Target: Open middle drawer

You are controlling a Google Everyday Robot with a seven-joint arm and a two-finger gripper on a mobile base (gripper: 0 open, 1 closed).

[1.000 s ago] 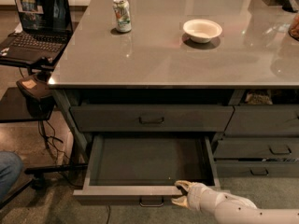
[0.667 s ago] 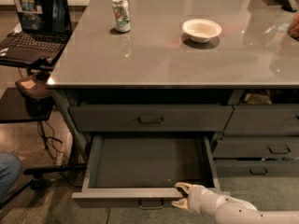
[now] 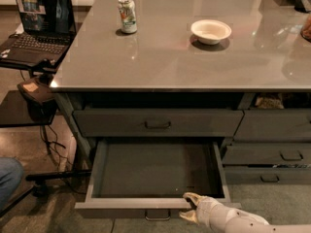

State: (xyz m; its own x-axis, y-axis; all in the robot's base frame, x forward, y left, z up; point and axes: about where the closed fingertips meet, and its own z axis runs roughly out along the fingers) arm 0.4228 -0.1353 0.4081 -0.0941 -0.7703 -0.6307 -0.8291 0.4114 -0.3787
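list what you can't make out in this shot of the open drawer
Camera view:
- the claw at the middle drawer's front lip: its arm is cut off by the bottom and right edges
- the object on the counter: cut off by the right edge
- the top-right compartment: contents lost in shadow under the counter
- the can: label too blurred to read

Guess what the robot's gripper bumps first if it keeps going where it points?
Probably the middle drawer's front: the gripper sits right at it, pointing left along it, so the small black handle looks next. Depth is hard to judge.
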